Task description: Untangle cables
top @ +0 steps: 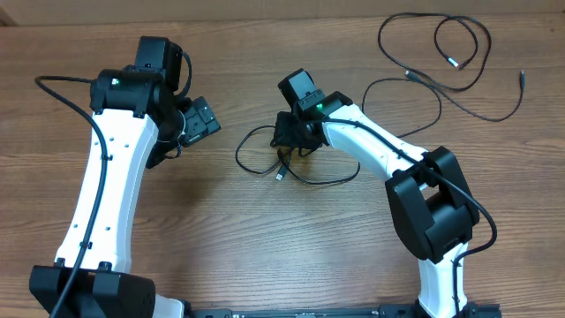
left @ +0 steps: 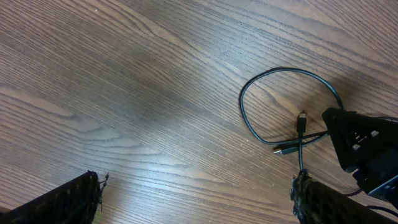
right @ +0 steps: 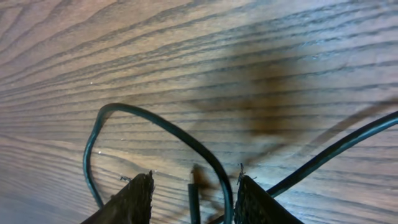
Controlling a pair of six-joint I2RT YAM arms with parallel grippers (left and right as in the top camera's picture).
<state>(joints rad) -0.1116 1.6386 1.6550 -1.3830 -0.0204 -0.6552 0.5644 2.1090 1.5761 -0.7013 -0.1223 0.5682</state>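
the table (top: 265, 247) was brown wood with dark lines in it. one thin black cable (top: 237, 157) lay near the middle of the table. it made a round loop, and then it ran on in a long bend toward the right arm.

the right gripper (top: 287, 137) was low over this cable, right at the edge of the loop. in the right wrist view its two fingers (right: 130, 202) were apart, with a gap between them. the cable (right: 168, 127) curved down into that gap, and a short bit of cable stood in the gap too. the fingers were not pressed on it as far as the view showed. a second stretch of the cable ran off to the right side of that view.

the left gripper (top: 199, 119) was off to the left of the loop, up above the table and apart from the cable. in the left wrist view its fingers (left: 68, 199) were spread wide and held nothing. that view also showed the loop (left: 242, 106) lying flat, with two small plug ends (left: 301, 118) close together beside the black right gripper (left: 364, 146).

more cables (top: 456, 64) lay at the far right corner of the table, well apart from both grippers. they were loose and crossed over each other in big curls.
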